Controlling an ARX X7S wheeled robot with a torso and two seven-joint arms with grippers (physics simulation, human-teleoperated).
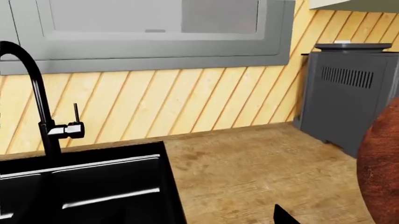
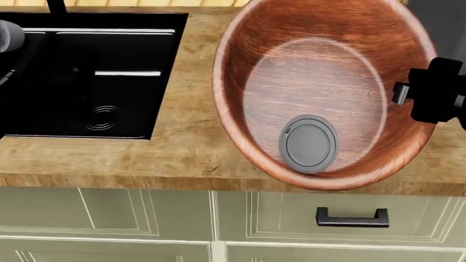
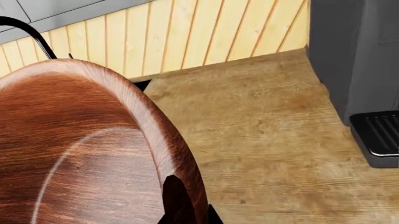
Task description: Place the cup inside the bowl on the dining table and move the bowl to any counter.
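The bowl (image 2: pixel 320 71), large and reddish-brown wood, is tilted over the brown counter (image 2: pixel 182 147), to the right of the sink. The cup (image 2: pixel 308 143) lies inside it near the front wall, showing only its round dark grey lid. My right gripper (image 2: pixel 409 93) is shut on the bowl's right rim. In the right wrist view the rim (image 3: pixel 168 154) runs down between the two dark fingers (image 3: pixel 173 200). The left gripper shows only one black fingertip (image 1: pixel 283 217) above the counter (image 1: pixel 249 172), with the bowl's outer wall (image 1: pixel 381 168) beside it. The dining table is out of view.
A black sink (image 2: pixel 87 76) with a black tap (image 1: pixel 37 93) is set into the counter's left part. A grey appliance (image 1: pixel 349 93) stands at the back right against the slatted wooden wall. Pale cabinet doors with a dark handle (image 2: pixel 352 216) lie below the counter's front edge.
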